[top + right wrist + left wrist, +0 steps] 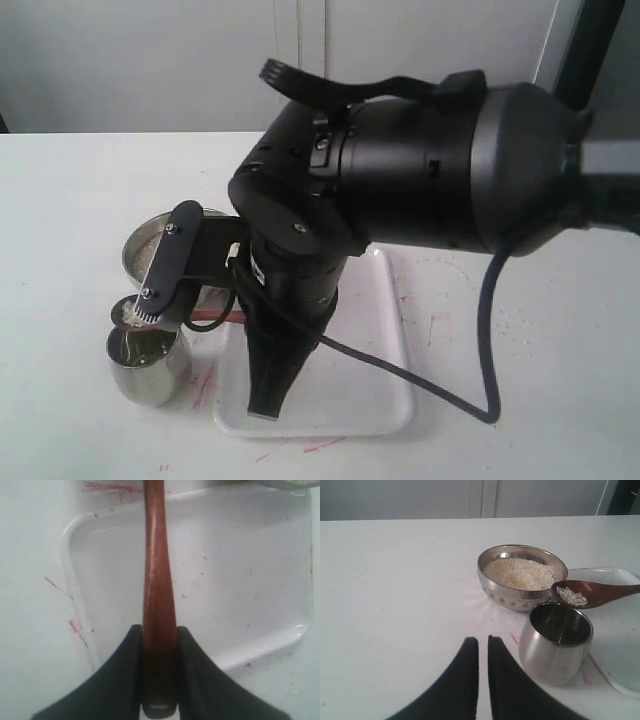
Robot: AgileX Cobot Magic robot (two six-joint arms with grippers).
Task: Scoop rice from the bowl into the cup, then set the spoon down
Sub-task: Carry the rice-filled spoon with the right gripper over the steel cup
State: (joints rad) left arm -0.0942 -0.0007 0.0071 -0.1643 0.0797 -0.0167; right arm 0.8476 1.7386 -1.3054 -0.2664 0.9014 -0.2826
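The bowl [522,599] is wide, shallow, shiny steel, filled nearly to the brim with a level heap of fine pale-beige rice [518,573]; in the exterior view it stands just behind the cup [554,655], close to it; the cup is a smaller steel tumbler with rounded sides, upright on the white table [395,605]. The spoon [602,592] is dark reddish-brown wood; its oval head hangs over the cup's rim on the bowl side and carries 1 small clump of grains. A white tray [620,645] lies just right of the cup in the exterior view.

The left gripper [483,639] hovers near the cup, its 2 fingers drawn almost together with only a thin slit between them, holding nothing; the right gripper [159,630], above the tray, pinches the end of the spoon's handle between both fingers.
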